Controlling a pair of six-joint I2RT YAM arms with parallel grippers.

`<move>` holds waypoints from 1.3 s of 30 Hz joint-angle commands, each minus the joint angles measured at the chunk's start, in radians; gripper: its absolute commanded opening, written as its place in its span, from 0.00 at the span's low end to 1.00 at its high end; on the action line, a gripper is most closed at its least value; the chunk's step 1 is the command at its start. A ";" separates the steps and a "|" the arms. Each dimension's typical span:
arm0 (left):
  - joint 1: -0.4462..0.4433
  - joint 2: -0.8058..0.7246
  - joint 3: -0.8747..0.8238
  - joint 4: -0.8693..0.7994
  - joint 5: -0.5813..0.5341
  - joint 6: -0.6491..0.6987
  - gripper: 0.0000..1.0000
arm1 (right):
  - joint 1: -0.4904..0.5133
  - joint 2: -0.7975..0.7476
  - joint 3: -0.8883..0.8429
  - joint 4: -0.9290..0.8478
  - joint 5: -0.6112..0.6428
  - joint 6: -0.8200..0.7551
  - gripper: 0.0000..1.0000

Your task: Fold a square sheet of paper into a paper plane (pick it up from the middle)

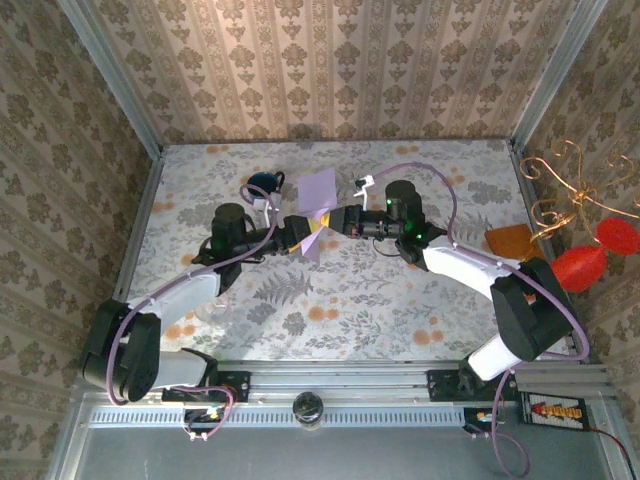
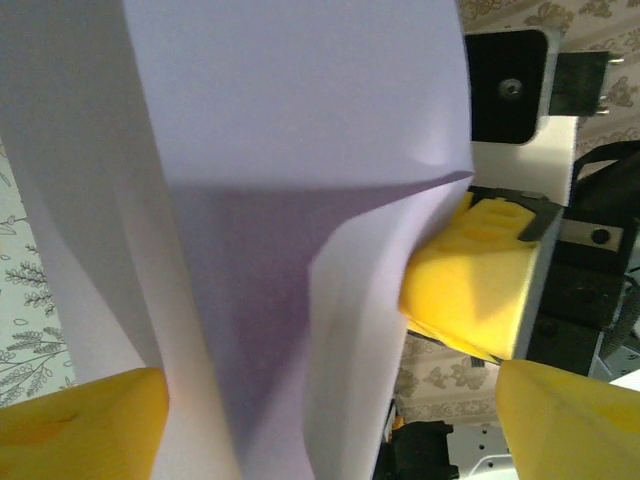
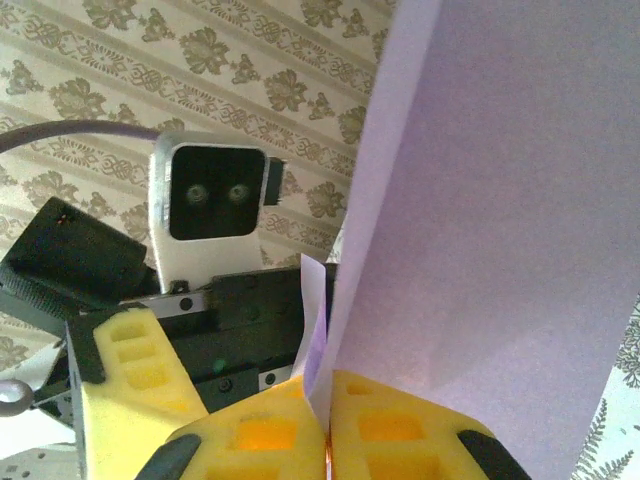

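Over the floral table point(image 1: 330, 300), two robot arms meet mid-air with the square sheet of paper point(image 1: 318, 190) held upright between them, well off the surface and near the middle of the workspace. The lilac sheet is already creased and bowed, one flap curling forward in the left wrist view, yet it shows no pointed nose, so the folding appears to be in an early-to-middle stage. The right gripper point(image 3: 327, 425) is clamped tight near the sheet's middle and carries it alone. The left gripper point(image 2: 330, 410) stands with its jaws spread wide, one yellow pad on either side of the hanging paper, pinching nothing. The next move seems to call for the left claw to close on a fresh spot and press or draw the next crease while the right holds firm. The blue mug point(image 1: 265, 183) sits just behind, clear of the work.
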 commanded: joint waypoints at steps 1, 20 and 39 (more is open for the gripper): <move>0.000 -0.030 -0.007 -0.001 -0.006 0.053 0.78 | -0.007 0.023 0.005 0.033 -0.037 0.040 0.09; 0.023 -0.008 -0.036 0.023 -0.020 0.066 0.32 | -0.019 0.031 -0.010 0.006 -0.032 0.044 0.20; 0.081 0.000 0.116 -0.518 -0.168 0.412 0.07 | -0.091 -0.038 -0.049 -0.325 0.285 -0.035 0.59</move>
